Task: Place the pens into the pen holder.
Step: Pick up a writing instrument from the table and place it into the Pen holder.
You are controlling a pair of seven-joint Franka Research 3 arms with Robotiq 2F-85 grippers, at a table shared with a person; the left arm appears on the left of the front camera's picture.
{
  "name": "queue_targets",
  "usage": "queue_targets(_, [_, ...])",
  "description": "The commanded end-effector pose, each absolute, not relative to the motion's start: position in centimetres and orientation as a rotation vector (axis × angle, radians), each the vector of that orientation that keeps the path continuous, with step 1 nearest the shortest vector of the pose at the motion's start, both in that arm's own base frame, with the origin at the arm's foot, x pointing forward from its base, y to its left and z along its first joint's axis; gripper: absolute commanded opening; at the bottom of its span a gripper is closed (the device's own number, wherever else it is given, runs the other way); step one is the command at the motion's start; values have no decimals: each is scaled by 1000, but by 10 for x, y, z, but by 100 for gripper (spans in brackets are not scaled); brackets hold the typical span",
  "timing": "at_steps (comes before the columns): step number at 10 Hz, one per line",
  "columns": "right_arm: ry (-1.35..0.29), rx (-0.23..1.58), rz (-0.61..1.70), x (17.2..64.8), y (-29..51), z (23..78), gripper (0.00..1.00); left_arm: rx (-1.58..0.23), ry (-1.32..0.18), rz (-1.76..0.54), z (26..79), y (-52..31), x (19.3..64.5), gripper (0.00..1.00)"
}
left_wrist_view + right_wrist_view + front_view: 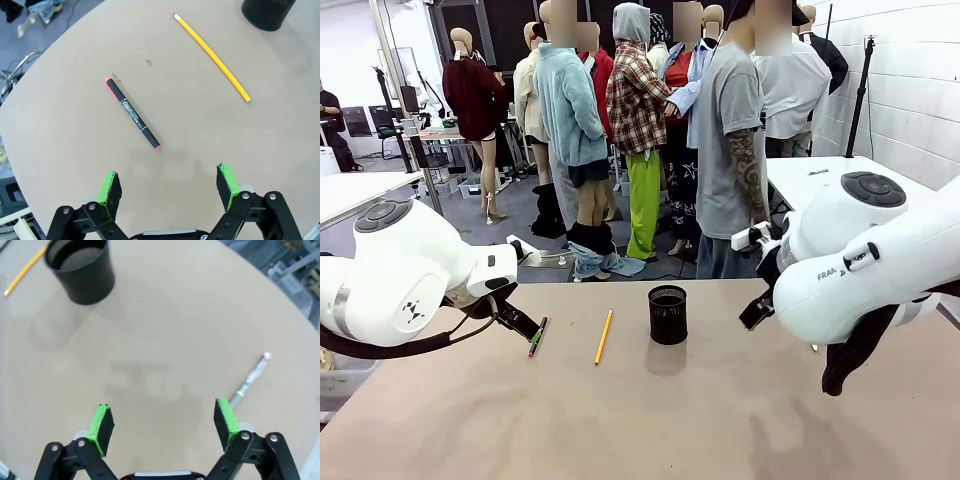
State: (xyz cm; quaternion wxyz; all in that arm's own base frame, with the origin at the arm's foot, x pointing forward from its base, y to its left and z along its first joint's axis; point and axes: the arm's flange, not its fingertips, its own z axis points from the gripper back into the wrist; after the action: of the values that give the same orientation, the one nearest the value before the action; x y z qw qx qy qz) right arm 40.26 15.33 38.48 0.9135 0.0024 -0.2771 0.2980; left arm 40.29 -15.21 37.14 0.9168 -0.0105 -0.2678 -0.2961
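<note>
Front view: the pen holder [667, 313] stands upright mid-table. The yellow pencil [604, 336] lies to its left, and the dark marker [537, 337] lies farther left.

Left wrist view: the left gripper [170, 187] hangs spread wide and empty, with the dark marker [132, 113] just ahead and the yellow pencil [211, 56] beyond.

Right wrist view: the right gripper [162, 425] is spread and empty. The whitish pen [251, 378] lies near one pad, well apart from the pen holder [82, 272].

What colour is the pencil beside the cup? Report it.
Yellow-orange pencil, with a pinkish eraser end; clearest in the left wrist view.
</note>
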Motion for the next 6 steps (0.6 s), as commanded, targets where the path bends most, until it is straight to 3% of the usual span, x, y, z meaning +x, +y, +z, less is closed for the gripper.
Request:
queue_targets(1, [-550,-60,516,412,143,412,100,-22,-551,-607,371,-151,403,100])
queue_targets(6, [-288,-76,201,481,60,409,100,-22,-551,-607,371,-151,403,100])
